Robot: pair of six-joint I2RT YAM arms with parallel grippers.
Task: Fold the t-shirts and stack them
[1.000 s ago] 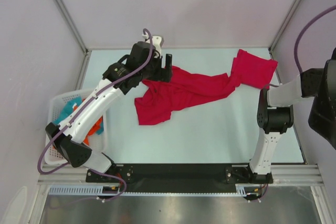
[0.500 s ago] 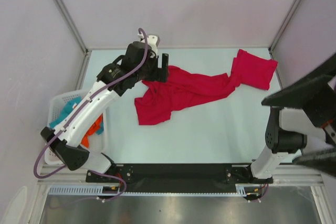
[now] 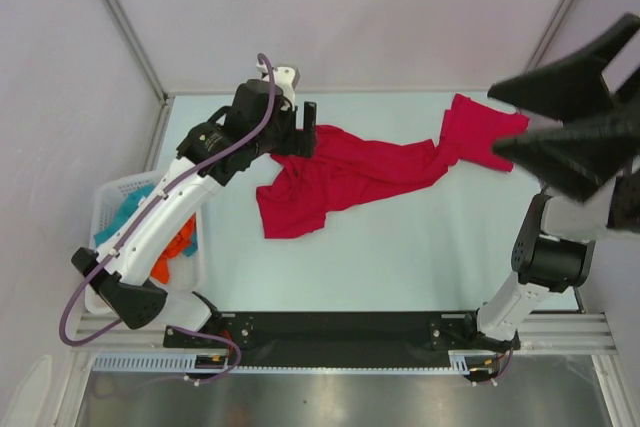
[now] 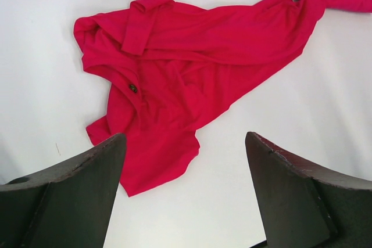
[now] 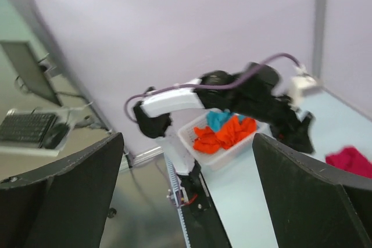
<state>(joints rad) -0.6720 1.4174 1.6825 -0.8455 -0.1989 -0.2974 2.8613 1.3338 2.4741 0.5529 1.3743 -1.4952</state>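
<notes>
The left claw (image 4: 183, 143) is wide open and holds nothing. Its two fingers (image 4: 70, 201) are dark, hard and shaped like wedges. It hangs in the air over the far left end of the red cloth and does not touch it.

The right claw (image 3: 495, 119) is lifted high on the right side, up near the top camera. It is wide open too, and nothing is in it.

The t-shirts (image 3: 340, 172) are soft, plain red and all wrinkly. They lie on the far half of the table (image 3: 400, 257), which is smooth and pale. One is bunched up in the middle, with a folded neck band and a tiny dark tag (image 4: 133, 88). A long twisted part runs to the right and meets a flatter red piece (image 3: 487, 130) in the far right corner.

A white plastic basket (image 3: 100, 217) sits at the left edge. Orange cloth (image 3: 176, 247) and teal cloth (image 3: 128, 215) are heaped in it.
</notes>
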